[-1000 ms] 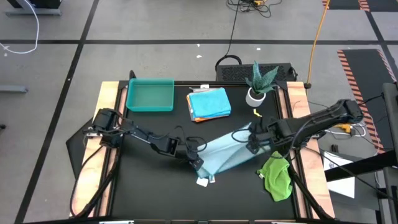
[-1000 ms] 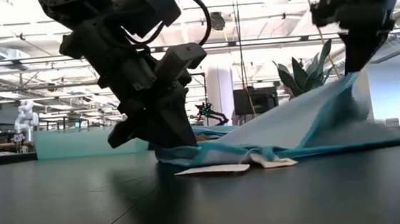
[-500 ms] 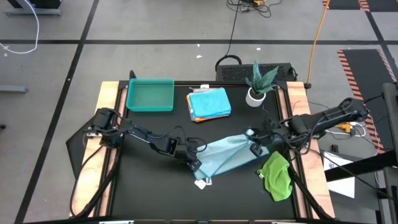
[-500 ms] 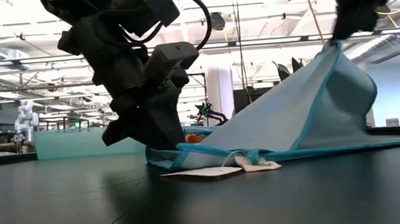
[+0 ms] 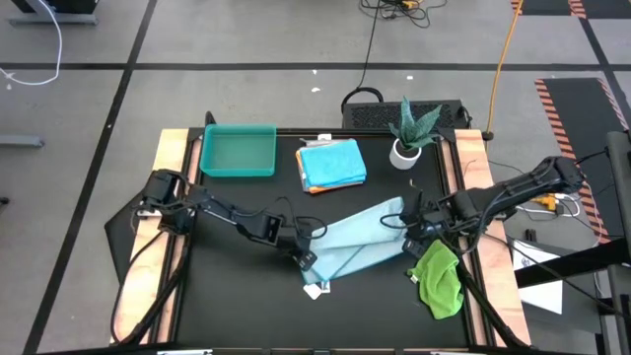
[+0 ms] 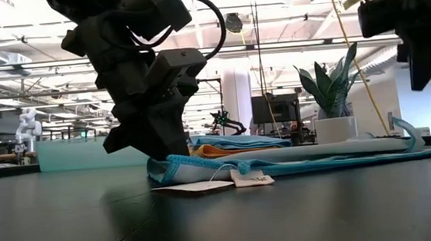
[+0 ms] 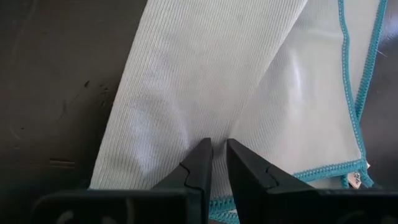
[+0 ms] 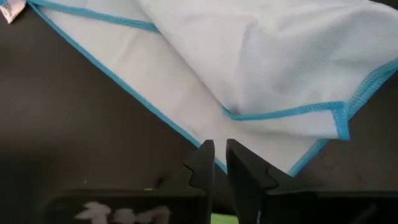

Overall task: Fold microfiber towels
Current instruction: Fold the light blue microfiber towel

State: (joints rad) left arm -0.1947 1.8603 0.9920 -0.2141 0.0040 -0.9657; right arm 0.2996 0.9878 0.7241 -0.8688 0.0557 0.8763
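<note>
The left gripper (image 7: pixel 215 163) pinches the soft ribbed pale blue microfiber towel (image 5: pixel 360 240), teal-hemmed and flat on the matte black table (image 5: pixel 237 306); just beside its far corner, the right gripper (image 8: pixel 216 160) is closed, empty.

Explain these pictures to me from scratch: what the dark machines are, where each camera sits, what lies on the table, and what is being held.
Two dark robot arms work at a black table. One camera looks straight down, one sits at table height, and one rides on each wrist. The left gripper is shut on the pale blue towel, pinching it near one edge. The right gripper is shut and holds nothing, beside the towel's far corner. Also on the table: a green towel, a folded stack with a bright blue towel on top, a teal tray and a potted plant.
</note>
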